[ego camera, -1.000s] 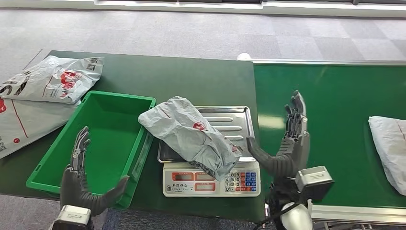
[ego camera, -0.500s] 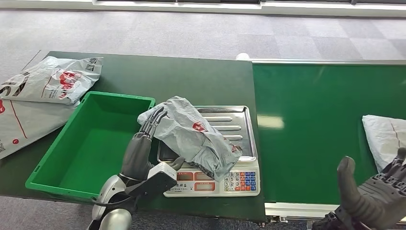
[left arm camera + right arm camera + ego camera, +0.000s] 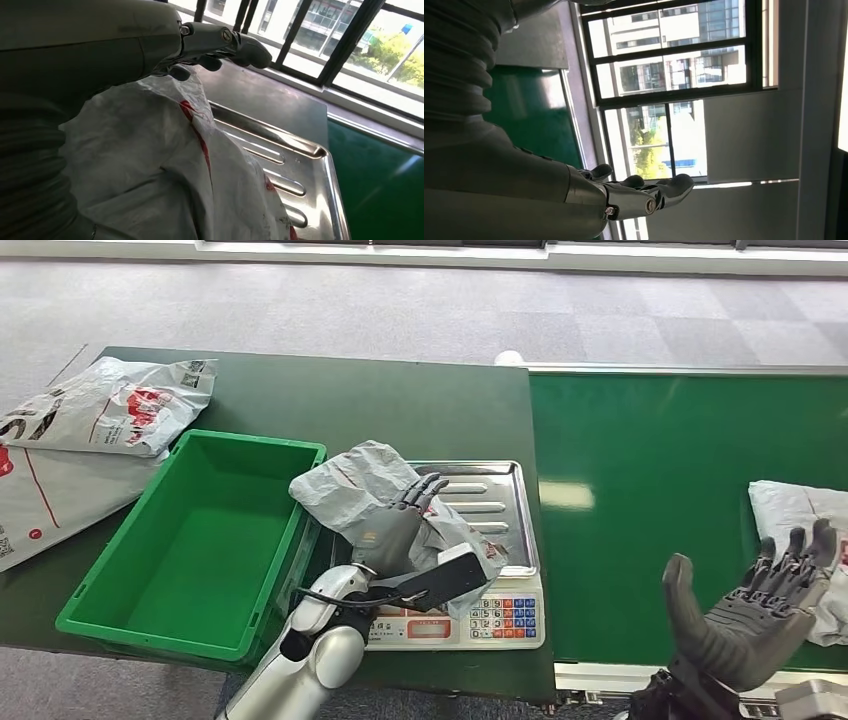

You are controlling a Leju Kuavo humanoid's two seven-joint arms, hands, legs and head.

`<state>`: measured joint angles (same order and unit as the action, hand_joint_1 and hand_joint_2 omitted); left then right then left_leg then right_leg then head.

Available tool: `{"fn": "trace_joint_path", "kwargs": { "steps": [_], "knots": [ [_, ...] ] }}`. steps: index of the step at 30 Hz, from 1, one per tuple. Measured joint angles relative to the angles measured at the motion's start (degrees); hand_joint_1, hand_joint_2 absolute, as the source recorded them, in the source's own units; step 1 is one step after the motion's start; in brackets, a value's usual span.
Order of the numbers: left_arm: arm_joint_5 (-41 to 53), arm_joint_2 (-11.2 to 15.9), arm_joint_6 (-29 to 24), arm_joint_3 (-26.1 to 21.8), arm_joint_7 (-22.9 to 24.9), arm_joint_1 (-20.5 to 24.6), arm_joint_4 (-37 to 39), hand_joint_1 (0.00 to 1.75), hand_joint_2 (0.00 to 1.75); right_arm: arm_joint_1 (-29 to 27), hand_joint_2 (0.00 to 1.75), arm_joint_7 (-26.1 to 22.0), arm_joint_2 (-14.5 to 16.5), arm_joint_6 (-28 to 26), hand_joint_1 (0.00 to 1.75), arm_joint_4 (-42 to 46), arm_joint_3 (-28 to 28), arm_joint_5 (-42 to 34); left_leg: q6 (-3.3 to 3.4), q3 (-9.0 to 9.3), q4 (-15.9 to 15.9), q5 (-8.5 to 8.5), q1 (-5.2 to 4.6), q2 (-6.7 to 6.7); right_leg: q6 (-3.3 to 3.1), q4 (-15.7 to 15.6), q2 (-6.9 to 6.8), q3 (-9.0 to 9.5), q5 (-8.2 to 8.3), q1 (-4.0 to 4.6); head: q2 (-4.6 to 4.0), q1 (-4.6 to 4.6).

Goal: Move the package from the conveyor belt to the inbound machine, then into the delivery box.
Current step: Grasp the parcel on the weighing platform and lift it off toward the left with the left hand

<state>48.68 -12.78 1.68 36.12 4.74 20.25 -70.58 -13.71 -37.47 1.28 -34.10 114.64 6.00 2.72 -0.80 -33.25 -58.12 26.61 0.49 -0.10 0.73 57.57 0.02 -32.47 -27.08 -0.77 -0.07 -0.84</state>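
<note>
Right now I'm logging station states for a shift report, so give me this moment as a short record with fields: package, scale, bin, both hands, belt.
package: grey bag lying on the scale tray, one end overhanging toward the bin
scale: steel tray with keypad front
bin: green crate, nothing inside
left hand: moving down over the grey bag, fingers spread over it
right hand: open, raised near the belt's near edge
belt: green conveyor, a second white package at its right end
table: more printed bags at far left
</note>
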Motion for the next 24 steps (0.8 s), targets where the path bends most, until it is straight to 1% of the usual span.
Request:
{"fn": "trace_joint_path", "kwargs": {
  "steps": [1, 2, 3, 7, 13, 17, 24],
  "knots": [
    [0.6, -0.5, -0.2, 0.3, 0.5, 0.5, 1.5, 1.15, 1.75, 0.4, 1.75, 0.1, -0.3, -0.3, 0.00, -0.9, 0.5, -0.3, 0.00, 0.00, 0.0, 0.00, 0.00, 0.00, 0.00, 0.0, 0.00, -0.01, 0.00, 0.00, 0.00, -0.01],
    [1.3, -0.9, -0.4, 0.7, 0.9, 0.9, 3.0, 1.51, 1.75, 0.7, 1.75, 0.1, -0.5, -0.6, 0.00, -1.6, 1.0, -0.5, 0.00, -0.01, 0.0, 0.00, 0.00, 0.00, 0.00, 0.0, -0.01, -0.02, 0.00, 0.00, 0.00, -0.01],
    [2.1, -1.3, -0.8, 1.0, 1.2, 1.3, 4.4, 1.75, 1.75, 0.9, 1.75, 0.1, -0.7, -0.9, 0.00, -2.2, 1.5, -0.7, 0.00, -0.01, 0.0, 0.00, 0.00, -0.01, 0.00, 0.0, -0.01, -0.02, -0.01, 0.00, 0.00, -0.01],
    [4.8, -2.3, -2.5, 1.6, 2.4, 2.1, 9.5, 1.75, 1.75, 0.7, 1.75, 0.4, -0.9, -1.0, 0.00, -2.8, 2.8, -0.6, -0.01, -0.03, 0.0, 0.00, 0.00, -0.02, -0.01, 0.0, -0.01, -0.04, -0.02, 0.04, 0.00, 0.00],
    [9.0, -2.5, -4.8, 1.5, 3.7, 3.5, 16.0, 1.75, 1.75, 0.0, 1.75, 1.0, -0.7, 1.6, 0.00, -2.8, 3.1, 1.1, -0.01, -0.02, 0.0, 0.00, 0.02, -0.01, -0.01, 0.0, -0.01, -0.02, -0.04, 0.04, 0.00, 0.00],
    [10.9, -2.5, -4.8, 0.4, 4.0, 3.9, 17.3, 1.75, 1.75, -0.2, 1.75, 1.3, -0.4, 3.2, 0.00, -2.8, 3.1, 1.6, 0.00, 0.01, 0.0, 0.00, 0.02, 0.02, -0.01, 0.0, 0.01, 0.00, -0.04, 0.04, 0.00, -0.01],
    [12.1, -2.4, -5.4, -1.4, 4.3, 3.7, 17.1, 1.75, 1.75, -0.3, 1.75, 1.3, -0.1, 4.1, 0.00, -2.8, 3.1, 2.0, -0.02, 0.02, 0.0, -0.01, 0.02, 0.01, -0.03, 0.0, 0.01, 0.01, -0.02, 0.06, 0.00, 0.00]
  ]
}}
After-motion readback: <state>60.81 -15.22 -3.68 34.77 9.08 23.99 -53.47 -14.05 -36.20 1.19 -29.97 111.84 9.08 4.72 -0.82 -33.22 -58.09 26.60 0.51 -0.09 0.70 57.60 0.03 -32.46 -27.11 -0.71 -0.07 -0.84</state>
